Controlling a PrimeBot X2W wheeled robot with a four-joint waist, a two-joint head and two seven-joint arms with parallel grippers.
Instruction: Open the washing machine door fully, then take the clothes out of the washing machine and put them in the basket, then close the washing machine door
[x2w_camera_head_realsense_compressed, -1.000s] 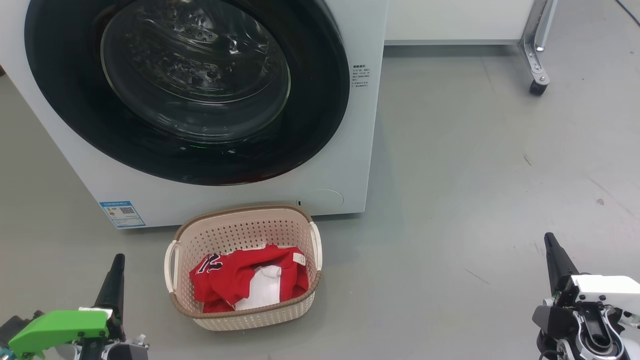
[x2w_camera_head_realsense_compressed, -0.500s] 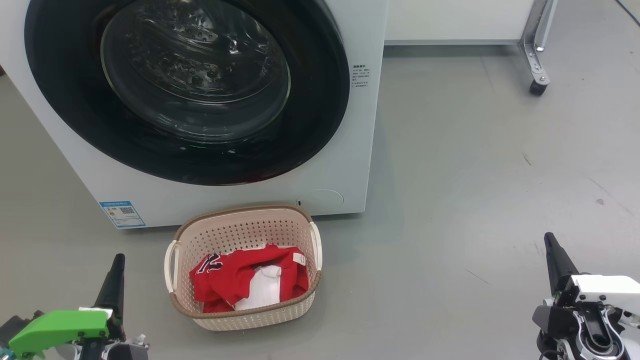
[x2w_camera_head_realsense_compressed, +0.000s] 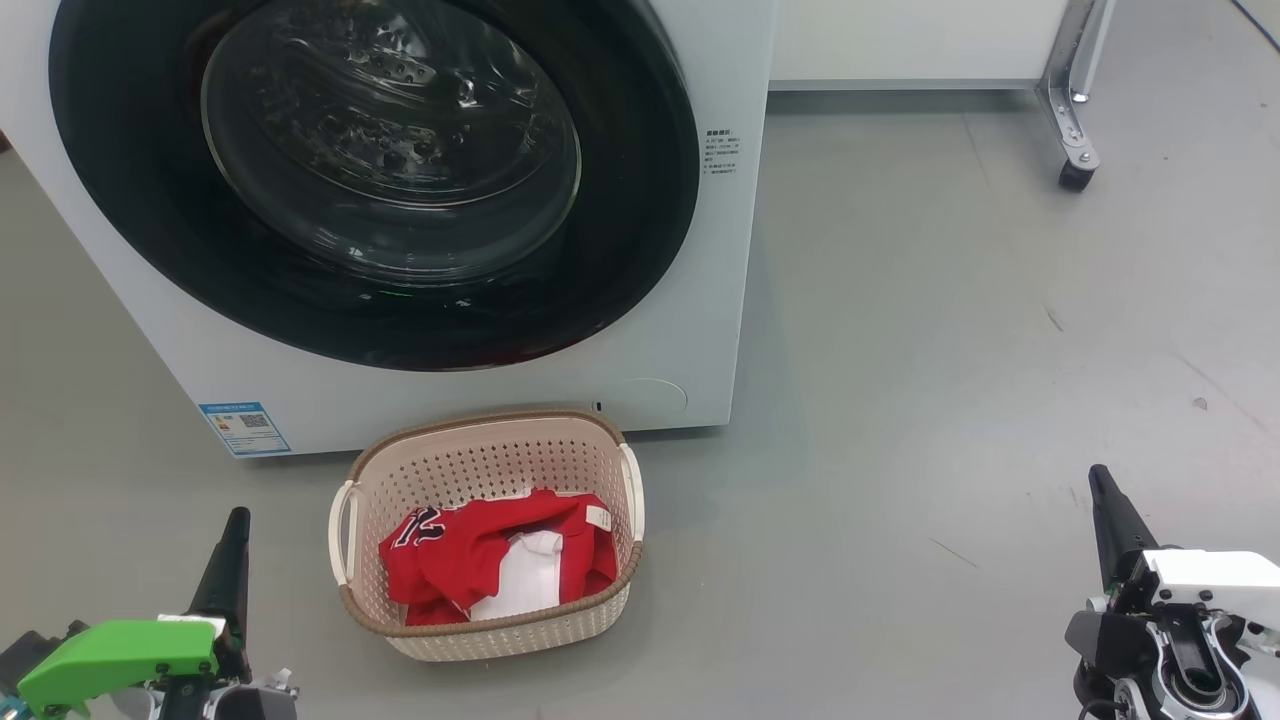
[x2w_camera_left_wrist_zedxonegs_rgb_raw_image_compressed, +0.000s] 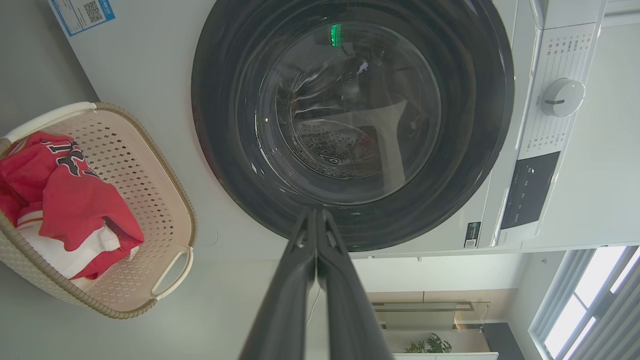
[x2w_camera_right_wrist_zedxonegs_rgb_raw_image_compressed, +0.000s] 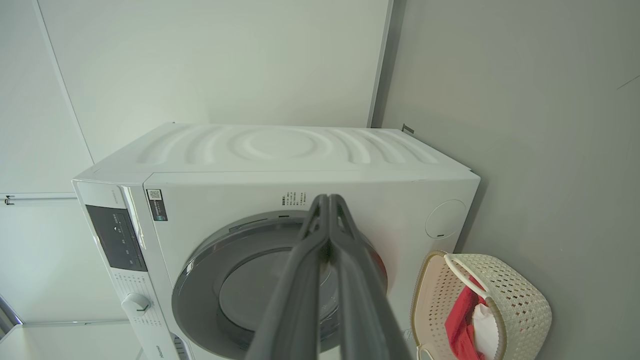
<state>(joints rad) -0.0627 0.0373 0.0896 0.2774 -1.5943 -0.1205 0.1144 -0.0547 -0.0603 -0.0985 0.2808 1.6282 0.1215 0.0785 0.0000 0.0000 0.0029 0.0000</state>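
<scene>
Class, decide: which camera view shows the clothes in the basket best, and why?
The head view: it looks down on the whole red-and-white pile of clothes inside the basket. The left wrist view crops them at its edge; the right wrist view catches a narrow strip.

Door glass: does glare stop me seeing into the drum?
Head view: streaky reflections on the washing machine door, drum holes show through. Left wrist view: a pale reflection covers part of the glass. Right wrist view: glass reads flat grey, inside unreadable.

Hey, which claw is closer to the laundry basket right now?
Left. The left claw sits just left of the basket, level with its front; the right claw is far off to its right.
</scene>
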